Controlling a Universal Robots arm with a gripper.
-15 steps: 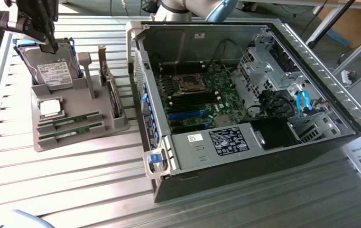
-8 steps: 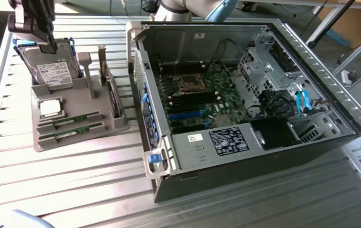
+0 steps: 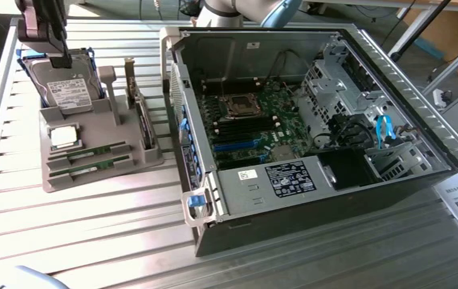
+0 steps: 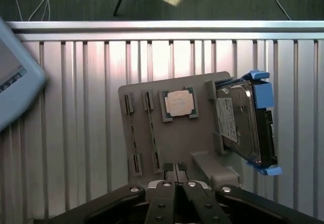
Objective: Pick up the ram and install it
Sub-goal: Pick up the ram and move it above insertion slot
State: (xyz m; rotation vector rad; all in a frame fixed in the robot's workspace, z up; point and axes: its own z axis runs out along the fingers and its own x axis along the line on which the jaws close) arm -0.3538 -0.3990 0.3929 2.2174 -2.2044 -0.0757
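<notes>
Above the grey holder (image 3: pixel 100 141), exterior view: the gripper (image 3: pixel 62 58) hangs high over the space between the sticks and the hard drive (image 3: pixel 67 90), clear of both and carrying nothing. The ram (image 3: pixel 91 151) sits in a groove at the holder's end away from the drive, with the second stick (image 3: pixel 84 167) just beside it and parallel. The processor chip (image 3: pixel 65 136) lies between the sticks and the drive. The open computer case (image 3: pixel 293 120) stands beside the holder with its motherboard (image 3: pixel 245 120) exposed. Wrist view, looking down on the holder (image 4: pixel 177 133): the gripper (image 4: pixel 175 169) has its fingertips pressed together with nothing between them, and sits over the holder, off to the side of both sticks. The ram (image 4: pixel 152 133) and the second stick (image 4: pixel 132 133) are both seated, edge-up, next to the processor chip (image 4: pixel 178 103); the hard drive (image 4: pixel 238 120) stands at the far side of the chip from them. Judgement: the step in hand is the approach to the pick. Neither stick is lifted, and the install has not begun. The pick calls for parted jaws, a shift across the holder to sit over one stick, pads lined up on its thin faces, and a straight pull out of the groove; which stick is meant, I cannot tell.
</notes>
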